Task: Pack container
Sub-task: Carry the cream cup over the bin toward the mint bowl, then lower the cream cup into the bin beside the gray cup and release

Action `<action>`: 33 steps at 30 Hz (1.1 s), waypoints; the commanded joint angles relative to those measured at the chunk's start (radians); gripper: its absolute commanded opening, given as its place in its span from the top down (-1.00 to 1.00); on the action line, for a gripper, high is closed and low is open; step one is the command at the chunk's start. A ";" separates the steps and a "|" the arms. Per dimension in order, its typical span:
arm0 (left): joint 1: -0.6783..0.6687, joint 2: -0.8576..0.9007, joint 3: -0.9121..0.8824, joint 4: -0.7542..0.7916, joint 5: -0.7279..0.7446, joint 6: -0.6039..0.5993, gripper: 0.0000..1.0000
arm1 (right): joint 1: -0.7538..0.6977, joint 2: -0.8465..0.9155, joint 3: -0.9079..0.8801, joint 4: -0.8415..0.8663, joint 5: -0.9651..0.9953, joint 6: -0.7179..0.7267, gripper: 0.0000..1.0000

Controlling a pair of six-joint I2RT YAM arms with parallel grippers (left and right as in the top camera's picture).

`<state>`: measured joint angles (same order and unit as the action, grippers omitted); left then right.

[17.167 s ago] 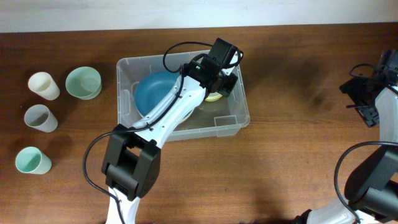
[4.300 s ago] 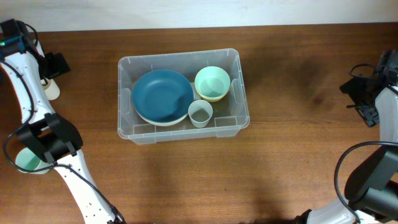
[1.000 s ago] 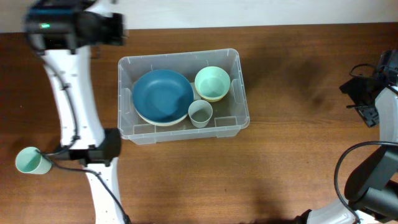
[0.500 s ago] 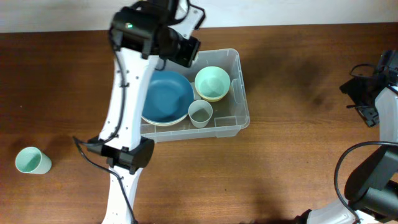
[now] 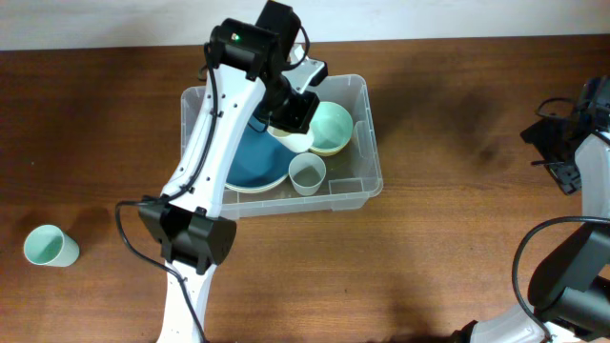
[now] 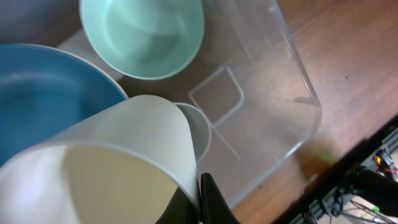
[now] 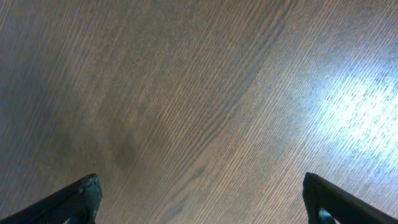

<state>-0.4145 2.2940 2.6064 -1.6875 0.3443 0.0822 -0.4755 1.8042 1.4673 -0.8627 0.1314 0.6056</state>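
Container, clear, round-cornered and rimmed, lies under left gripper pinching a cream cup; right gripper gapes wide.

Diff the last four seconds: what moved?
The left gripper took the cream cup from the far left of the table and carried it right, over the container, shut on it. The blue plate, green bowl, grey cup, teal cup and open right gripper stayed put.

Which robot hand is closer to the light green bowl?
Left. The left gripper, holding a cream cup, hangs over the container right beside the bowl; the right gripper sits open far away over the table.
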 commanded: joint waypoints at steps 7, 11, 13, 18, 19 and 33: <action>-0.082 -0.056 -0.087 0.000 0.022 0.002 0.98 | -0.003 0.003 -0.006 0.000 0.016 0.009 -0.98; -0.099 -0.056 -0.095 -0.001 0.015 0.001 0.98 | -0.003 0.003 -0.006 0.000 0.016 0.009 -0.97; -0.101 -0.056 -0.112 -0.001 0.004 0.001 0.98 | -0.003 0.003 -0.006 0.000 0.016 0.009 -0.97; -0.101 -0.056 -0.197 0.000 -0.091 -0.037 0.98 | -0.003 0.003 -0.006 0.000 0.016 0.009 -0.98; -0.101 -0.056 -0.205 0.000 -0.092 -0.037 0.99 | -0.003 0.003 -0.006 0.000 0.016 0.009 -0.98; -0.099 -0.052 -0.217 0.049 -0.135 -0.036 0.85 | -0.003 0.003 -0.006 0.000 0.016 0.009 -0.98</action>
<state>-0.5159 2.2787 2.3970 -1.6505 0.2226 0.0555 -0.4755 1.8042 1.4673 -0.8627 0.1314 0.6052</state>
